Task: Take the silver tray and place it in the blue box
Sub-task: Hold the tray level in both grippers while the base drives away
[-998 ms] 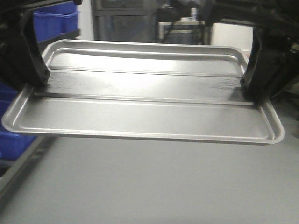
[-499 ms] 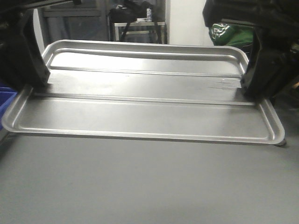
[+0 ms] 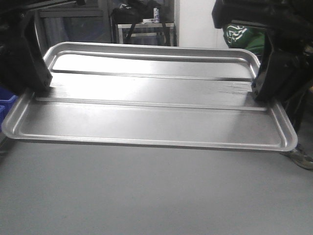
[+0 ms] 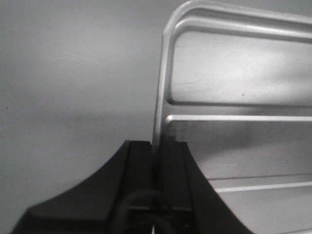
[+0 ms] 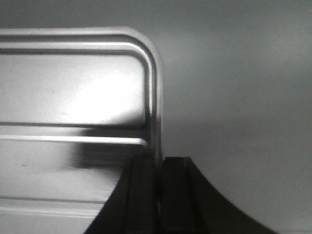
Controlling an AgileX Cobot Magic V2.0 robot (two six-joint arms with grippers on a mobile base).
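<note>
At silver tray (image 3: 146, 117) ends, end effectors (image 4: 157, 148) (image 5: 160, 163) clamped

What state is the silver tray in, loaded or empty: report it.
Empty. The silver tray shows bare metal across its panel; only the left gripper and right gripper clamp its end rims.

White glare lies on the middle of the shallow grey-silver metal tray (image 3: 149, 98); my wrist views are dim, grey and a little soft.

Plain grey surface (image 3: 146, 196) in front, white wall (image 3: 193, 24) behind, metal-framed table (image 3: 146, 24) with dark clutter at the back
</note>
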